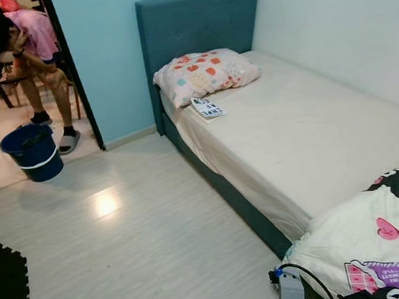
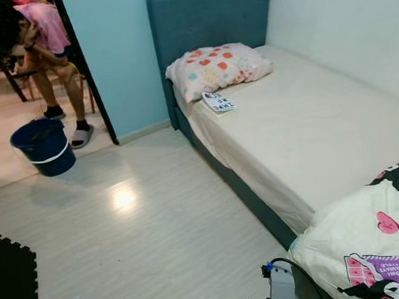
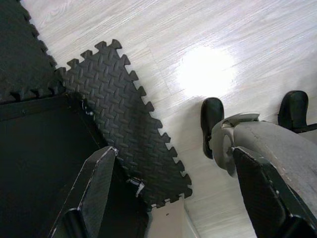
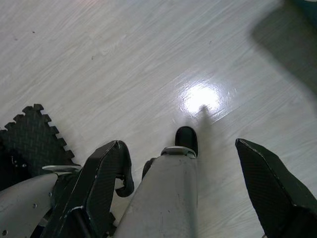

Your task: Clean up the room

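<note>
A single bed [image 1: 309, 126] with a bare cream mattress and a teal headboard [image 1: 195, 20] stands against the right wall. At its head lies a patterned pillow [image 1: 203, 74], and beside that a small black-and-white booklet [image 1: 208, 107]. A cartoon-print blanket [image 1: 376, 246] is bunched at the foot end. My left gripper [image 3: 173, 153] hangs open over the floor at the edge of a black foam mat [image 3: 114, 114]. My right gripper [image 4: 179, 145] hangs open over pale floorboards, above my own leg. Neither holds anything.
A blue bucket [image 1: 32, 151] stands by the doorway at the left, where a person [image 1: 33, 45] sits bent forward on a chair. The foam mat [image 1: 5, 285] covers the floor at my near left, next to dark furniture [image 3: 39, 163]. Pale wood floor [image 1: 135, 218] lies ahead.
</note>
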Robot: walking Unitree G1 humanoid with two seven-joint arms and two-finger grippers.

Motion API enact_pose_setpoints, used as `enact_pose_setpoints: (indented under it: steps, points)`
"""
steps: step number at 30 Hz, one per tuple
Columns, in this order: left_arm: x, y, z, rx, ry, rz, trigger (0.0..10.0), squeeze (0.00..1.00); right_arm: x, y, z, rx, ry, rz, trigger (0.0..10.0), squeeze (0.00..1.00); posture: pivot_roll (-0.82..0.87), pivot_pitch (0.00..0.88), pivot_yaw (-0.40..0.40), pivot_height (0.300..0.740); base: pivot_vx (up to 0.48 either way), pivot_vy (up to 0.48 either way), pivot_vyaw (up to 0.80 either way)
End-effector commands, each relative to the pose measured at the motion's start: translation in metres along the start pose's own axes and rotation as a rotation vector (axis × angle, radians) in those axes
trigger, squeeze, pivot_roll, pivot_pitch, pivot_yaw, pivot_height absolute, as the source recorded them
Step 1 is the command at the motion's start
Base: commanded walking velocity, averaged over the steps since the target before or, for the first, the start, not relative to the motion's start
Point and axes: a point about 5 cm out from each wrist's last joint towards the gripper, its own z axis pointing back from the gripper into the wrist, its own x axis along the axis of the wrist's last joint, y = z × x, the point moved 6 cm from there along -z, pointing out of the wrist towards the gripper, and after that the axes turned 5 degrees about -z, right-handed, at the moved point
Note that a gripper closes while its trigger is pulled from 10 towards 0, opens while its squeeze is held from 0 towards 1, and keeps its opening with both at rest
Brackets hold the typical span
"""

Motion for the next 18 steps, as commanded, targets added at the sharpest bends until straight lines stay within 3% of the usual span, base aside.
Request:
enact_pose_setpoints:
  steps: [1, 18]
  points:
    - [-0.006, -0.002, 0.000, -0.001, 0.021, -0.005, 10.0, 0.00, -0.007, 0.002, 0.000, 0.002, 0.021, 0.005, 10.0, 0.00, -0.04, 0.019, -0.030, 0.740, 0.000, 0.000, 0.00]
    - [-0.009, 0.012, 0.002, 0.033, 0.031, 0.008, 10.0, 0.00, -0.014, 0.003, 0.001, 0.001, 0.032, 0.002, 10.0, 0.00, -0.04, 0.022, -0.023, 0.740, 0.000, 0.000, 0.00]
